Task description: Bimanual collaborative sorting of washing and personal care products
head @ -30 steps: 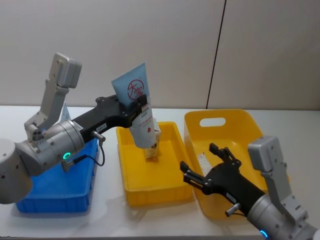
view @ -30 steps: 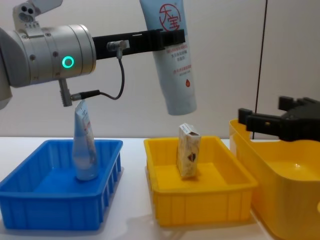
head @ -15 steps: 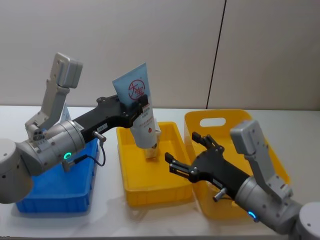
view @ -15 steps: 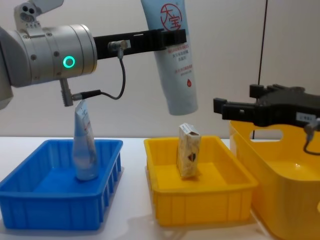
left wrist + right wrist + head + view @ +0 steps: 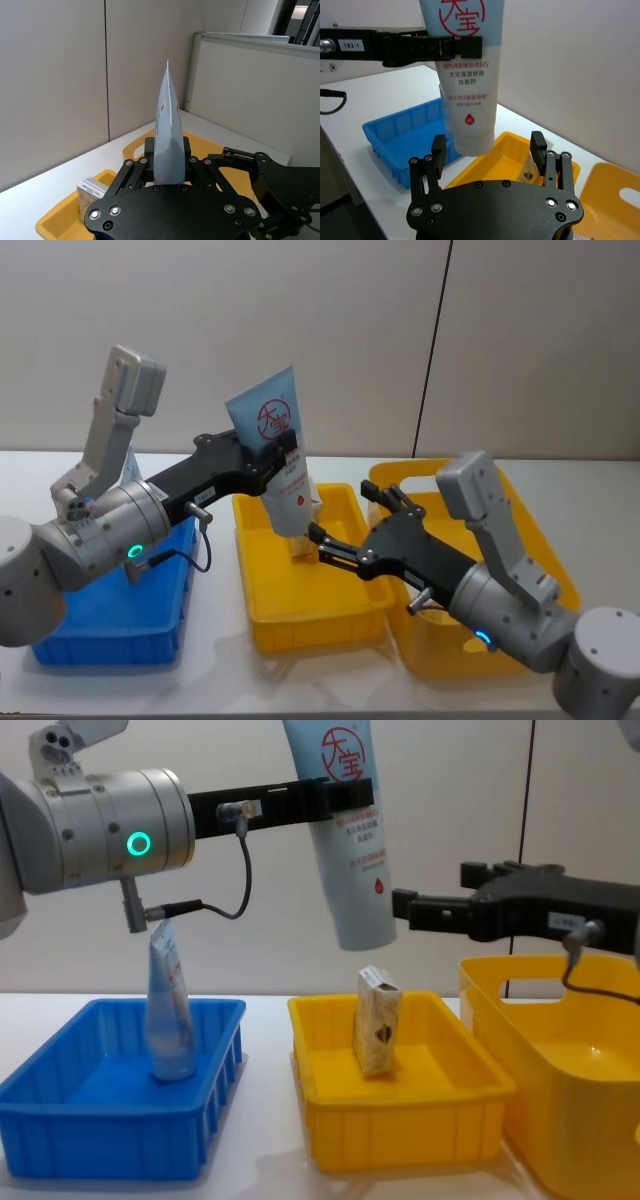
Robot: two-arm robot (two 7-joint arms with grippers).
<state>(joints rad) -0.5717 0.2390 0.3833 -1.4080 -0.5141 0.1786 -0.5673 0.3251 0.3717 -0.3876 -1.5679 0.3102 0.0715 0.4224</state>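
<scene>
Grey wall behind white table [image 5: 300,665] | yellow basket [image 5: 575,1080] at right edge | blue tray [image 5: 110,1095] left, second tube [image 5: 168,1010] upright inside | yellow tray [image 5: 400,1105] centre, carton [image 5: 377,1020] standing inside | left gripper [image 5: 340,798] clamps squeeze tube [image 5: 350,850] above yellow tray | right gripper [image 5: 490,147] spread wide, just beside tube's lower end.

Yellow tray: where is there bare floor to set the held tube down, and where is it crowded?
The yellow tray is bare across its front half and left side. Its back is taken by the upright carton, with the left gripper holding the tube above it and the open right gripper reaching in alongside.
</scene>
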